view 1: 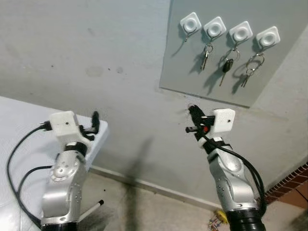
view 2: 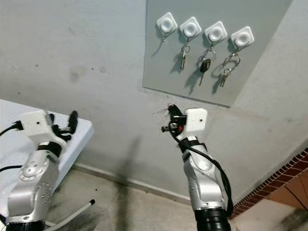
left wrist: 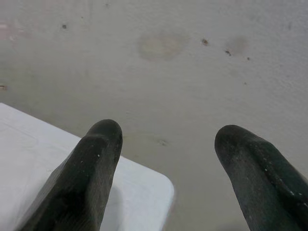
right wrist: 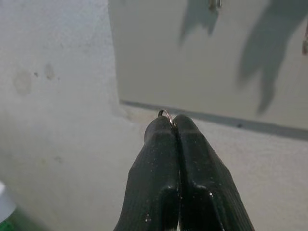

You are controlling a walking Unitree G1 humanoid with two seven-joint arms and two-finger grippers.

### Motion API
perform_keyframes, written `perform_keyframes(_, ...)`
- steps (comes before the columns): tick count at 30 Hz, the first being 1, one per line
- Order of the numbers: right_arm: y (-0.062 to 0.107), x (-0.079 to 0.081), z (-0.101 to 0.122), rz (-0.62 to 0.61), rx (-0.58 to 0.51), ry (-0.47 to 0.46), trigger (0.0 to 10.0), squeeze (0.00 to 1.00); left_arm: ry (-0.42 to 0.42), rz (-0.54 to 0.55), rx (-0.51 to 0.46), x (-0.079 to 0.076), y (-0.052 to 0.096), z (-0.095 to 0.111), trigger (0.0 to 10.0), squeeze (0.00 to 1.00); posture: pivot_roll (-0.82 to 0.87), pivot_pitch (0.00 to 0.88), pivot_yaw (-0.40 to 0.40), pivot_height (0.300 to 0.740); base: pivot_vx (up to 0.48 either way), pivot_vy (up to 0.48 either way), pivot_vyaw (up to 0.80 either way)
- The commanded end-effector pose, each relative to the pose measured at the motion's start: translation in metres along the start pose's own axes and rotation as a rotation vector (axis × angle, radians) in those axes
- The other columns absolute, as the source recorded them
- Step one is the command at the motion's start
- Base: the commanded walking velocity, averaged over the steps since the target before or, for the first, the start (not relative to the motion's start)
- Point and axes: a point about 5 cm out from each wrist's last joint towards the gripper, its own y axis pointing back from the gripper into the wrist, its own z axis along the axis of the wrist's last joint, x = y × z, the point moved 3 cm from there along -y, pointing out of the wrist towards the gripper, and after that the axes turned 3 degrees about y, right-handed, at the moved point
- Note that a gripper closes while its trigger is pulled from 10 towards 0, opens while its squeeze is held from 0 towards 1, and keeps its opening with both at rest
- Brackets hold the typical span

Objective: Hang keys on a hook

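A grey panel [view 1: 192, 72] on the wall carries a row of white hooks. The leftmost hook [view 1: 190, 22] is bare; the three to its right hold keys [view 1: 206, 55], a black-headed key [view 1: 226, 67] and a key bunch [view 1: 251, 70]. My right gripper [view 1: 192, 111] is raised just below the panel's lower left corner. It is shut, and a thin metal key ring [right wrist: 165, 113] peeks out between its fingertips [right wrist: 172, 120]; the rest of the keys is hidden. My left gripper [view 1: 95, 120] is open and holds nothing, over the corner of a white table [view 1: 19, 115].
The white table's rounded corner [left wrist: 159, 187] lies under my left gripper. A white rod [view 1: 94, 207] leans near the floor below it. Small yellow clutter [view 1: 219, 219] lies on the floor by the skirting. Red brick paving [view 1: 288, 185] starts at the lower right.
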Motion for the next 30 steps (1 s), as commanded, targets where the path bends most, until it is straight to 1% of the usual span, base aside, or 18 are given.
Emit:
perform_keyframes(1, -0.002, 0.002, 0.004, 0.009, -0.010, -0.006, 10.0, 0.00, -0.009, 0.003, -0.020, 0.001, 0.000, 0.006, 10.0, 0.00, -0.05, 0.000, -0.045, 0.740, 0.240, 0.000, 0.00)
perform_keyframes(16, -0.003, 0.002, 0.005, 0.012, -0.012, -0.003, 10.0, 0.00, 0.000, 0.006, -0.029, 0.001, -0.001, 0.007, 10.0, 0.00, -0.05, 0.000, -0.047, 0.740, 0.246, 0.000, 0.00)
perform_keyframes(17, -0.003, 0.002, 0.005, 0.014, -0.012, -0.003, 10.0, 0.00, -0.007, 0.010, -0.023, 0.001, -0.001, 0.007, 10.0, 0.00, -0.05, 0.000, -0.047, 0.740, 0.000, 0.000, 0.00)
perform_keyframes(18, -0.003, 0.002, 0.005, 0.018, -0.011, -0.002, 10.0, 0.00, 0.002, 0.024, -0.044, 0.001, 0.000, 0.008, 10.0, 0.00, -0.05, 0.000, -0.047, 0.740, 0.000, 0.000, 0.00)
perform_keyframes(20, -0.003, 0.002, 0.005, 0.019, -0.011, -0.002, 10.0, 0.00, 0.005, 0.027, -0.050, 0.001, 0.000, 0.009, 10.0, 0.00, -0.05, 0.000, -0.047, 0.740, 0.000, 0.000, 0.00)
perform_keyframes(26, -0.006, 0.005, 0.007, 0.069, -0.008, 0.011, 10.0, 0.00, 0.003, -0.030, -0.048, -0.006, -0.001, 0.012, 10.0, 0.00, -0.05, 0.000, -0.047, 0.740, 0.000, 0.000, 0.00)
perform_keyframes(27, -0.008, 0.005, 0.010, 0.091, -0.011, 0.020, 10.0, 0.00, -0.011, -0.052, -0.050, -0.009, -0.001, 0.013, 10.0, 0.00, -0.05, 0.000, -0.048, 0.740, 0.000, 0.000, 0.00)
perform_keyframes(29, -0.009, 0.006, 0.011, 0.102, -0.012, 0.021, 10.0, 0.00, -0.015, -0.060, -0.052, -0.011, -0.002, 0.014, 10.0, 0.00, -0.05, 0.000, -0.050, 0.740, 0.000, 0.000, 0.00)
perform_keyframes(30, -0.011, 0.007, 0.014, 0.128, -0.016, 0.025, 10.0, 0.00, -0.036, -0.086, -0.054, -0.015, -0.003, 0.015, 10.0, 0.00, -0.05, 0.000, -0.050, 0.740, 0.000, 0.000, 0.00)
